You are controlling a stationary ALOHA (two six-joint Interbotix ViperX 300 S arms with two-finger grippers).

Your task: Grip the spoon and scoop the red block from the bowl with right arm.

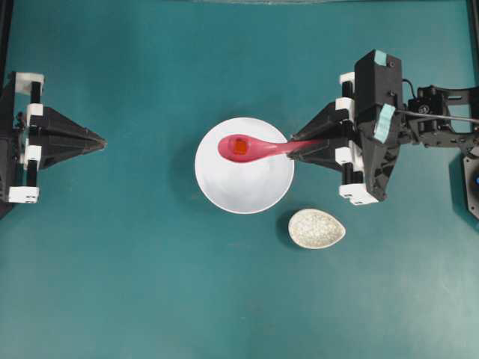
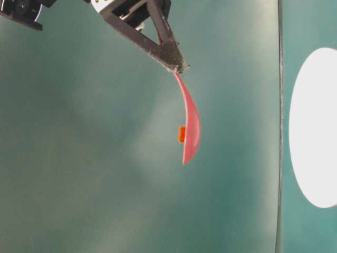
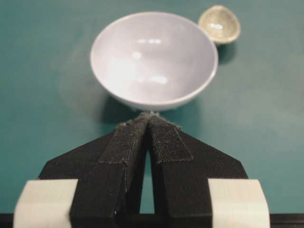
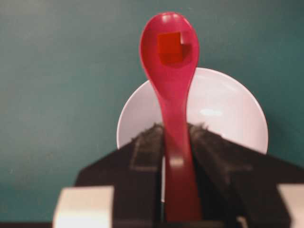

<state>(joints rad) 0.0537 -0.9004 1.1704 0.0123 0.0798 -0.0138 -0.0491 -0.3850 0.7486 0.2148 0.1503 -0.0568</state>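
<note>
Bare table [image 1: 150,284] all round; only the speckled rest [image 1: 316,228] seemingly crowds the bowl [image 1: 247,191].

Even, fairly bright light falls from above, leaving only soft, short shadows beside the bowl [image 1: 244,165] and the speckled rest [image 1: 316,228] on the teal table [image 1: 135,284]. Pale glare spots sit inside the bowl in the left wrist view. The table-level view is hazy and washed out. Both wrist views blur close up, the right gripper [image 4: 176,130] most.
</note>
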